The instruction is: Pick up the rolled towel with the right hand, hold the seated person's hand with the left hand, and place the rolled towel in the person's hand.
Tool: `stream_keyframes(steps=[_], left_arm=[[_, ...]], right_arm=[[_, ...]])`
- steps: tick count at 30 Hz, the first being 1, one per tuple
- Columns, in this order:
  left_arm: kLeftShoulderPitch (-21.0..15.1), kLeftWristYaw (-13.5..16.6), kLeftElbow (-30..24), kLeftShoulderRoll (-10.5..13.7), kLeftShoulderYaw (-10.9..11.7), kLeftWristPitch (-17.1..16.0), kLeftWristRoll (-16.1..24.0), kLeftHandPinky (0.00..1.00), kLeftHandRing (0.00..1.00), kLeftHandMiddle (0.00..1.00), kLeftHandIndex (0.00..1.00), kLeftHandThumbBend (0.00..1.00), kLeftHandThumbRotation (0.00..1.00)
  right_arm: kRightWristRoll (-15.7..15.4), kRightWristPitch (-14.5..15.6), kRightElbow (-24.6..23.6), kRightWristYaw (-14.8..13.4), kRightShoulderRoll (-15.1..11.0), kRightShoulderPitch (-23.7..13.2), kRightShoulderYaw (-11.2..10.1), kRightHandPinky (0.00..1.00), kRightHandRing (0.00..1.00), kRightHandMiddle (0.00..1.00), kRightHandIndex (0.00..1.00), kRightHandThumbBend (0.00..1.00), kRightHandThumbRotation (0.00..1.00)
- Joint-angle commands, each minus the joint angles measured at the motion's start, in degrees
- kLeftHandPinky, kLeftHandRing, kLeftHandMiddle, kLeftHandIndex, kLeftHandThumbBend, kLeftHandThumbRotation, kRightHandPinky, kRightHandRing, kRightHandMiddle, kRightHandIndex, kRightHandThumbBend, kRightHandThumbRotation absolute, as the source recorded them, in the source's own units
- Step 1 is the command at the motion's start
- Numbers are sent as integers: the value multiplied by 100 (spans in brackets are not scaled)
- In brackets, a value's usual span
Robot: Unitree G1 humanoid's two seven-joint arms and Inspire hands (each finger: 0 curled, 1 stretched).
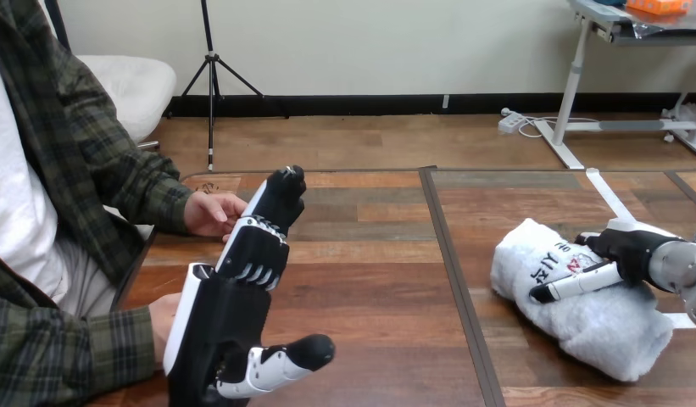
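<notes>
Black-and-white, the right hand lies on top of the rolled towel, toward its far end; whether it grips the roll I cannot tell. That towel is white and fluffy, a thick, soft bundle lying aslant on the wooden table, with some print on its upper face just beside the hand. Left of the towel a dark seam runs across the brown planks, and behind the towel a pale strip of tape crosses the boards. Well to the left of the towel, past the seam, the left hand is raised and spread wide, thumb jutting out. Its fingertips reach the person's far hand; touching or not, I cannot tell. The person's near hand rests at the table's edge, farthest from the towel.
</notes>
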Motion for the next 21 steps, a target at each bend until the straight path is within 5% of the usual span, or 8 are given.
stream_keyframes(steps=[1,21], left_arm=[[-43,39,-333,69,-51,-18,24,96,96,95,92,100,52],[49,-34,-573,119,-186,21,-138,96,97,95,92,100,48]], right_arm=[[-188,-67,462,-297,277,10,181,82,90,93,100,100,58],[-51,-17,758,-760,614,207,5,82,90,95,100,100,58]])
